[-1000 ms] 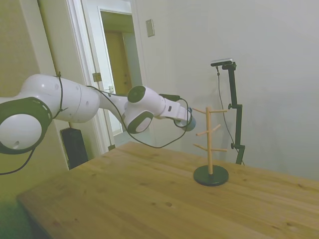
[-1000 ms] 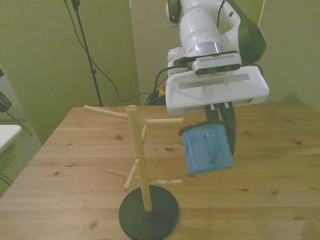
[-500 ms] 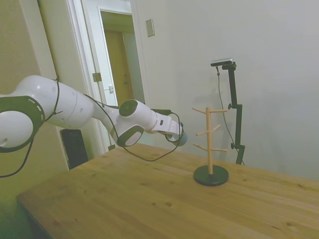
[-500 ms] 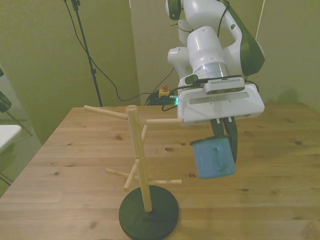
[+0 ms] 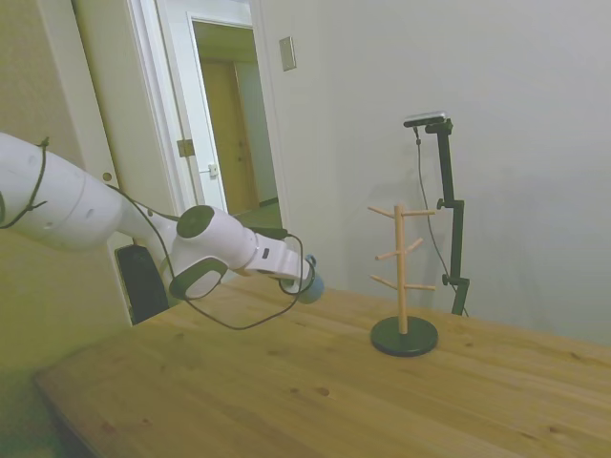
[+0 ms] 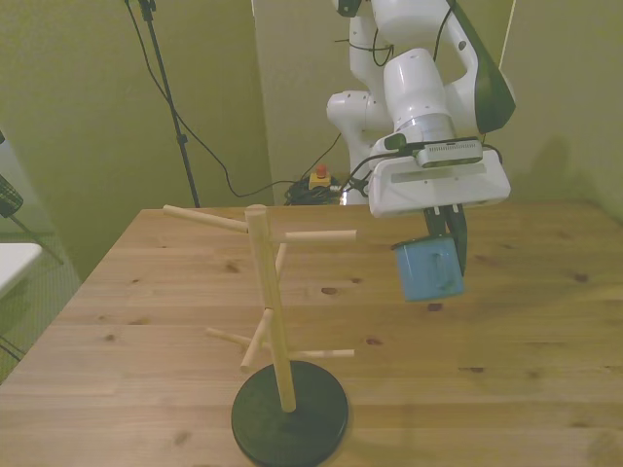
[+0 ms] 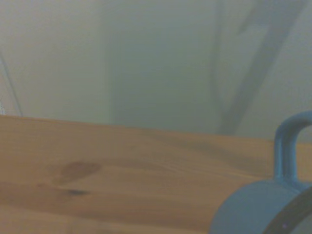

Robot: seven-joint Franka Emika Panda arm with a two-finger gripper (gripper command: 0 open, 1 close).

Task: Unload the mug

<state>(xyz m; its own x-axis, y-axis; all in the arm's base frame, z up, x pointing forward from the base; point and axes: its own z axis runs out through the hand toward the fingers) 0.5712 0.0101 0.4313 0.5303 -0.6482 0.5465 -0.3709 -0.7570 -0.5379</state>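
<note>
Side view: the jaws (image 5: pixel 307 282) are clamped on the mug (image 5: pixel 312 287), held above the table (image 5: pixel 286 382), well apart from the wooden peg stand (image 5: pixel 402 277). Front view: mug (image 6: pixel 428 269) hangs at the stand's (image 6: pixel 277 321) right. Wrist view: its handle (image 7: pixel 287 151) shows blurred.

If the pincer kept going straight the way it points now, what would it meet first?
The pincer, shut on the mug, points down at the table. Bare wood lies beneath it, so the mug would likely touch first; the peg stand stands off toward the front view's left.
</note>
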